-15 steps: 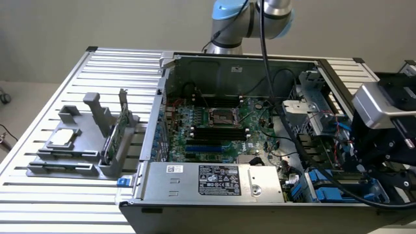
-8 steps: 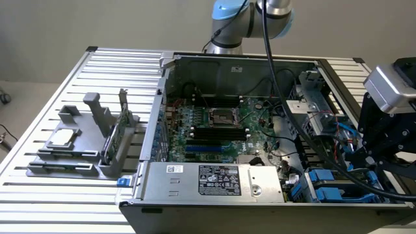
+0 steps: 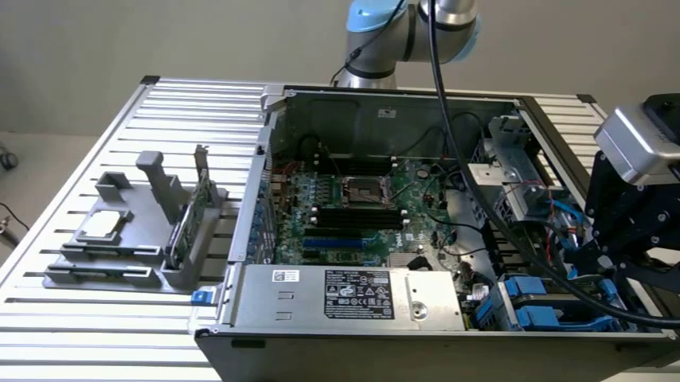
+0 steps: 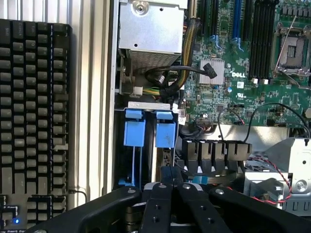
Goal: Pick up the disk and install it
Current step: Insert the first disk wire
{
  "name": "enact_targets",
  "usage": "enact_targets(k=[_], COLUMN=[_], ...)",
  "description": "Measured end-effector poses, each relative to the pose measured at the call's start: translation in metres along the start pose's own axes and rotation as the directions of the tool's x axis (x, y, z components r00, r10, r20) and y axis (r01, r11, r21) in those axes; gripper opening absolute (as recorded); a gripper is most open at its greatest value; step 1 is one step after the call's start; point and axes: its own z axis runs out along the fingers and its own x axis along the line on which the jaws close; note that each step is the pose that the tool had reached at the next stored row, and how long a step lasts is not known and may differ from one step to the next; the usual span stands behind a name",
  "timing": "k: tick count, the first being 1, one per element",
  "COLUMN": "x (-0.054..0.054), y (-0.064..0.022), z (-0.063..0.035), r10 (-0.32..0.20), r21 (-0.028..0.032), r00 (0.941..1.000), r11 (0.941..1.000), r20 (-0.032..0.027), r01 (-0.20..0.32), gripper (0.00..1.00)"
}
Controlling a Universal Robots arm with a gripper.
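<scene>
Arm [image 3: 384, 32] reaches over from behind the computer case [image 3: 361, 111], wrist pointing down into its front corner. Fingers [image 4: 164, 183] pinched fully together, gripping nothing. Disk [image 4: 165, 134] stands on edge inside the case, right by the fingertips.

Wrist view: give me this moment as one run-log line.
jaws: shut, nothing between them | nearest: blue drive carriers in the bay | case: open on the table
</scene>
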Motion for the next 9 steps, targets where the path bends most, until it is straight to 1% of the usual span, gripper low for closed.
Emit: enact_targets(k=[8,9], x=[0.0,0.0], y=[0.0,0.0], z=[0.0,0.0], r10=[0.0,0.007], r21=[0.0,0.0008], r00=[1.0,1.0], r11=[1.0,1.0], r20=[0.0,0.0], r01=[0.0,-0.007], gripper=[0.11,0.11])
